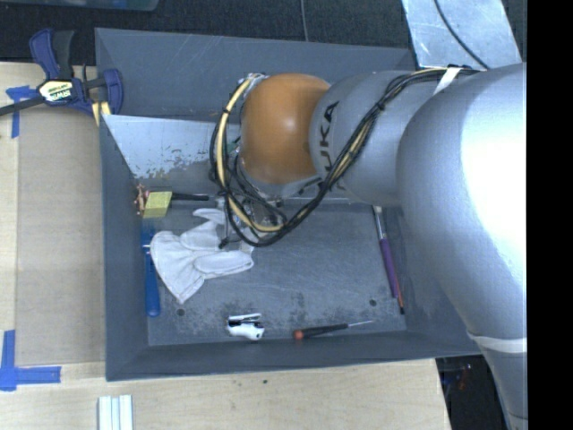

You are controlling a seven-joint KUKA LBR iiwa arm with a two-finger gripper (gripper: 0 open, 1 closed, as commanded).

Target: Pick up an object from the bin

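Note:
My gripper [236, 226] is low in the left half of the bin, mostly hidden under the arm's orange cover and cables. Its dark tip sits at the upper right edge of a crumpled white glove [195, 260], which lies spread toward the left wall. Whether it touches the glove I cannot tell. A small yellow block [157, 204] with a dark rod running right from it lies just up and left of the gripper. A blue pen [151, 283] lies along the left wall, partly under the glove.
A small white and black piece [244, 327] and a thin tool with a red tip [328, 331] lie by the front wall. A purple pen [389, 262] lies by the right wall. The arm covers the bin's upper right.

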